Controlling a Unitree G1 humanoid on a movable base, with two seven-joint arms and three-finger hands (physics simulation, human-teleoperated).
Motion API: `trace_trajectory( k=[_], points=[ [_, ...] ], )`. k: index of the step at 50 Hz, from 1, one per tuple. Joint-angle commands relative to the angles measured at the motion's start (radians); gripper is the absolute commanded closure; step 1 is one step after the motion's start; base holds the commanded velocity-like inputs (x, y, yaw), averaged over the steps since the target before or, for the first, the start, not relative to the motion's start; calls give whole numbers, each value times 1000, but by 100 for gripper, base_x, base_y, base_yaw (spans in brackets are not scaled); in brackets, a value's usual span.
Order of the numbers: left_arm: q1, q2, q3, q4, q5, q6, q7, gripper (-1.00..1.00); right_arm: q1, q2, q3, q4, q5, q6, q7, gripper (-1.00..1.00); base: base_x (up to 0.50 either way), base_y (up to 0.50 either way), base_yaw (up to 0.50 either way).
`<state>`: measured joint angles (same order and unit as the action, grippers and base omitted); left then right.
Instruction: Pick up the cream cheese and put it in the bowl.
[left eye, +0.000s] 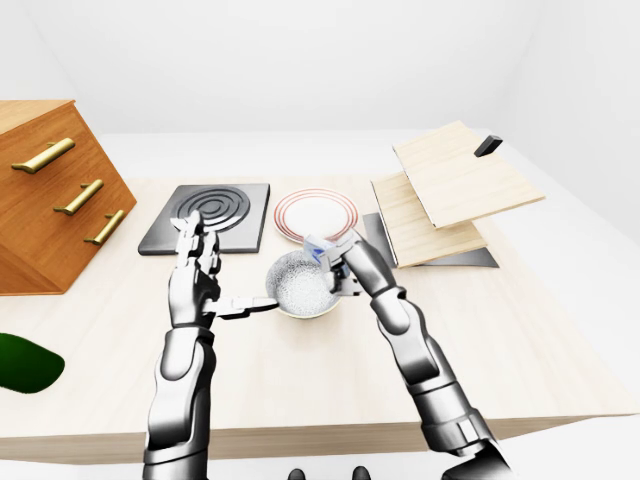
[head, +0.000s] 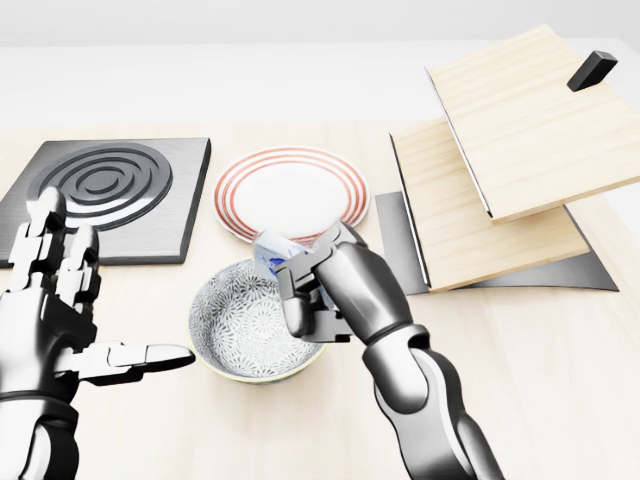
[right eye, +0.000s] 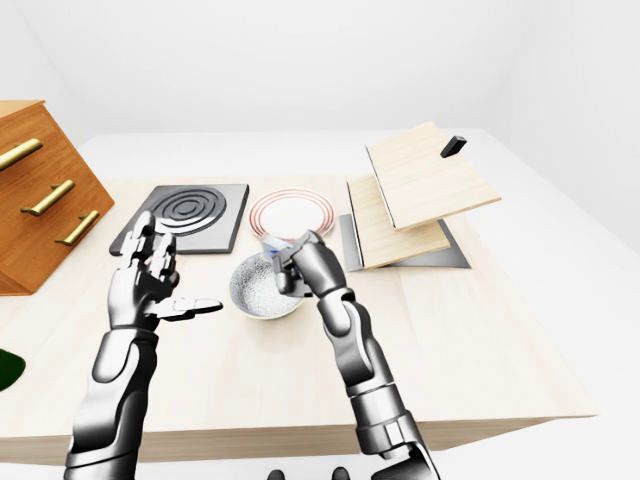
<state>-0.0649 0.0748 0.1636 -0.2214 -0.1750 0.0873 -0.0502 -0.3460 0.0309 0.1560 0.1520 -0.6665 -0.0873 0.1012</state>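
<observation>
The patterned grey bowl (head: 238, 325) sits on the table in the lower middle of the head view. My right hand (head: 312, 282) hovers over the bowl's right rim, its fingers closed round the small blue-and-white cream cheese packet (head: 270, 250), which pokes out above the bowl's upper rim. Most of the packet is hidden by the fingers. To the left of the bowl my left hand (head: 72, 325) stands open, palm toward the bowl, thumb pointing at it, holding nothing.
A red-rimmed white plate (head: 290, 192) lies above the bowl. A black stove plate (head: 100, 195) is at upper left. Stacked tilted wooden boards (head: 520, 160) fill the upper right. A wooden drawer cabinet (left eye: 50, 200) stands at far left in the left-eye view.
</observation>
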Motion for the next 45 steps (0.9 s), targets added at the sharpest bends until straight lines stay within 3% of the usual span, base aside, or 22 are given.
trace_trajectory(
  k=[1,15,45],
  points=[
    [-4,4,8,-7,-11,0,5,-100,-37,-1,14,46,-232,0,39,100,0,0,0],
    [-3,5,13,-9,-22,0,6,-100,-32,15,30,51,-326,0,45,100,0,0,0],
    [1,8,20,-31,-39,0,3,-100,-50,37,45,134,-357,0,19,100,0,0,0]
  ],
)
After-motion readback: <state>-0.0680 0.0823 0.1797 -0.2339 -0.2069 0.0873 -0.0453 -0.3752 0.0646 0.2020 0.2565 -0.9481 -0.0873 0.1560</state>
